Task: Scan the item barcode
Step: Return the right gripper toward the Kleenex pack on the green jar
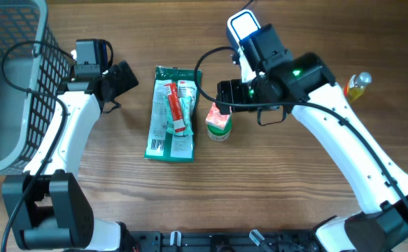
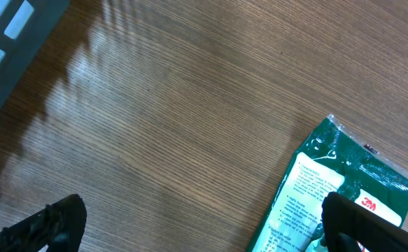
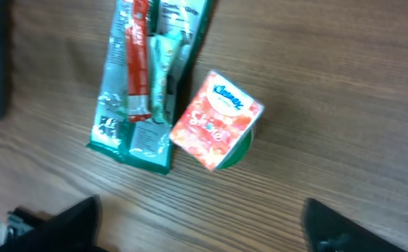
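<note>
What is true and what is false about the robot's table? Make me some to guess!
1. The green packet lies flat on the wooden table. True.
2. The left gripper is holding the green packet. False: it is open and holds nothing.
3. An orange tissue box sits right next to the packet. True.
4. The basket is by the right arm. False: the basket stands on the left arm's side.
5. The right gripper is squeezed shut. False: it is open, above the tissue box.
</note>
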Controlling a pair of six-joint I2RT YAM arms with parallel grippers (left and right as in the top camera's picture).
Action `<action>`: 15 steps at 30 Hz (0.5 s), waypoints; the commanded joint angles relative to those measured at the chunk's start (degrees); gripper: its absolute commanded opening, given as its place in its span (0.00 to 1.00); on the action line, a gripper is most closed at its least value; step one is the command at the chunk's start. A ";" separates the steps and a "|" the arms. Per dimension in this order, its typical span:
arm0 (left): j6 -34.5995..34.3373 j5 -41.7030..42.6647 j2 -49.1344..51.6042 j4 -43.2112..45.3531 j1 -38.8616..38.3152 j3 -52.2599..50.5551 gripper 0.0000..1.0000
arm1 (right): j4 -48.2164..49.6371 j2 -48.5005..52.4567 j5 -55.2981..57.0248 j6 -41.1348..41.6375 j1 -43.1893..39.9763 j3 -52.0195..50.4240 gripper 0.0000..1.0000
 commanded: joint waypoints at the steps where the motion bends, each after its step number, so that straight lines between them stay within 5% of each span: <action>1: 0.28 0.31 -0.68 0.00 0.15 0.74 1.00 | 2.36 0.46 1.75 1.03 0.07 -4.63 1.00; 15: 0.28 0.31 -0.68 0.02 0.15 0.74 1.00 | 6.54 0.46 1.81 2.01 0.07 -10.03 0.75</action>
